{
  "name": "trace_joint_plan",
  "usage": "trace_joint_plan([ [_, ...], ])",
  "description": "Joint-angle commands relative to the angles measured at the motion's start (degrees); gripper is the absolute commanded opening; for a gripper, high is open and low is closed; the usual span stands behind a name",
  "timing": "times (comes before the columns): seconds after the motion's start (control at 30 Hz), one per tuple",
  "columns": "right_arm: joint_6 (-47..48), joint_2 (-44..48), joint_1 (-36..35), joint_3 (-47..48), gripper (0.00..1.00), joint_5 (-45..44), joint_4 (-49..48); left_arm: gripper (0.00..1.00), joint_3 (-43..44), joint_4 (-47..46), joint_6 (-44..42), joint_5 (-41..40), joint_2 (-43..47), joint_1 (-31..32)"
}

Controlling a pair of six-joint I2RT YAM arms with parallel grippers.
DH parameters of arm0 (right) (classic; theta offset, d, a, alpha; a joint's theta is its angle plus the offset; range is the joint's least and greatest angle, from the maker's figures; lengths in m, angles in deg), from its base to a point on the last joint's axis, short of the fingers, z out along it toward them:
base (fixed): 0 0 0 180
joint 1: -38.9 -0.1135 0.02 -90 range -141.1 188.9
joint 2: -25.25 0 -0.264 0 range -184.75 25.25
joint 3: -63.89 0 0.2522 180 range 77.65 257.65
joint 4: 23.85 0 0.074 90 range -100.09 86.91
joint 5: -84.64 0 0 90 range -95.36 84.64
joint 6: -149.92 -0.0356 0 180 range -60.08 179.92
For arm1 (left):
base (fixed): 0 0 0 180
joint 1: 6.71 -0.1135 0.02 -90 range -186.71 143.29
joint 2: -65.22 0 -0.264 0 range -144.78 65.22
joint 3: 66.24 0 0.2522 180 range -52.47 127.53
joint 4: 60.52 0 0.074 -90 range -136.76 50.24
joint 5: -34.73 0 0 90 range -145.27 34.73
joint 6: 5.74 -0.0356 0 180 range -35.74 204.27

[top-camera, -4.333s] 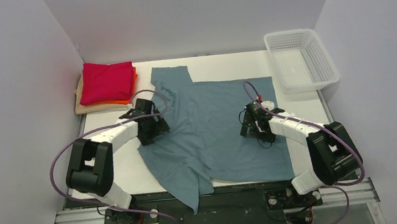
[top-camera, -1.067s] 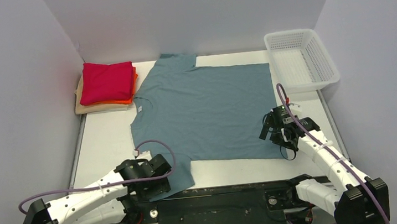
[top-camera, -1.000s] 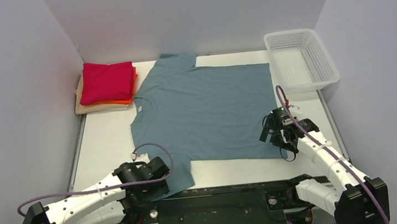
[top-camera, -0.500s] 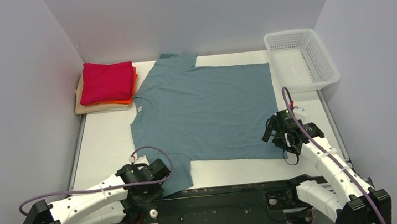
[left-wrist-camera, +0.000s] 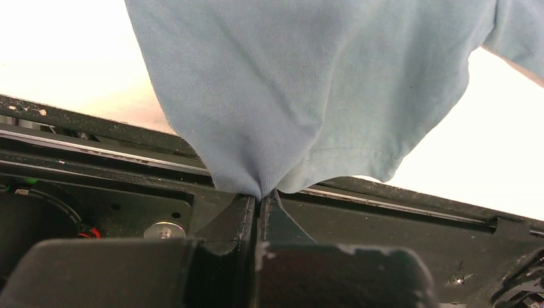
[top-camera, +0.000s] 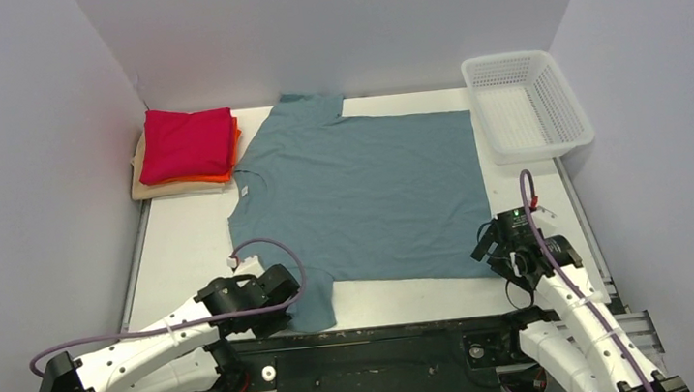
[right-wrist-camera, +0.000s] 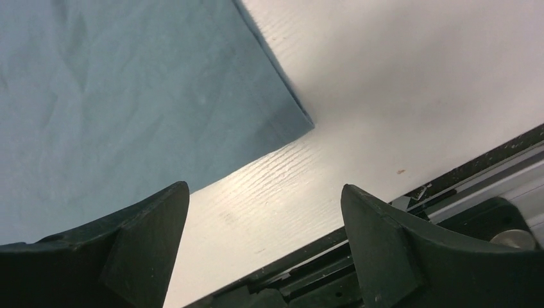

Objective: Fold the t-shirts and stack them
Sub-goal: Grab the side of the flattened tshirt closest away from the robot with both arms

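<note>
Smooth white desk; big teal-blue tee lies spread flat mid-desk, soft knit cotton, not folded yet; red, orange and beige tees already sit in a neat rectangular stack back-left; left gripper is pinched tight on the near sleeve hem; right gripper gapes over the tee's near-right corner, holding nothing.

orange tee, beige tee buried (edges only)

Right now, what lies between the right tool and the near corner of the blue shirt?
Only bare white table. The right wrist view shows the right tool open above it, with the corner of the blue shirt just ahead, untouched.
</note>
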Motion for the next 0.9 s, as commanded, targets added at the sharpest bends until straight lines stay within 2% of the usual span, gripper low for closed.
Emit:
trace_joint_plan([
  [0.0, -7.2, 0.5, 2.1, -5.8, 0.81, -0.9, -3.6, 0.00, 1.5, -0.8, -0.7, -1.4, 2.7, 0.1],
  [0.1, -8.3, -1.8, 2.6, -9.4, 0.70, -1.1, -11.0, 0.00, 0.8, -1.1, -0.6, -1.0, 4.9, 0.1],
  [0.23, -10.1, -6.3, 2.7, -11.7, 0.63, -5.4, -17.3, 0.00, -0.4, -0.6, -0.6, 0.4, 7.3, -0.1],
  [0.57, -13.5, -11.8, 2.8, -16.8, 0.42, -4.2, -24.3, 0.00, -2.8, 0.3, -0.4, 4.5, 7.8, -0.1],
  [0.63, -13.2, -12.6, 2.8, -16.6, 0.33, -3.9, -24.7, 0.00, -2.9, 0.7, -0.6, 5.1, 7.6, 0.0],
  [0.73, -12.6, -12.8, 2.8, -15.7, 0.11, -3.2, -23.7, 0.00, -2.2, 2.5, -0.6, 6.3, 7.6, -0.1],
  [0.8, -11.9, -11.9, 2.8, -14.1, 0.04, -3.4, -19.8, 0.00, -1.7, 5.1, 0.0, 8.4, 8.2, 0.1],
  [0.87, -11.2, -9.8, 2.9, -13.1, 0.01, -4.3, -15.5, 0.00, -2.0, 8.0, 1.6, 11.4, 9.8, 0.5],
])
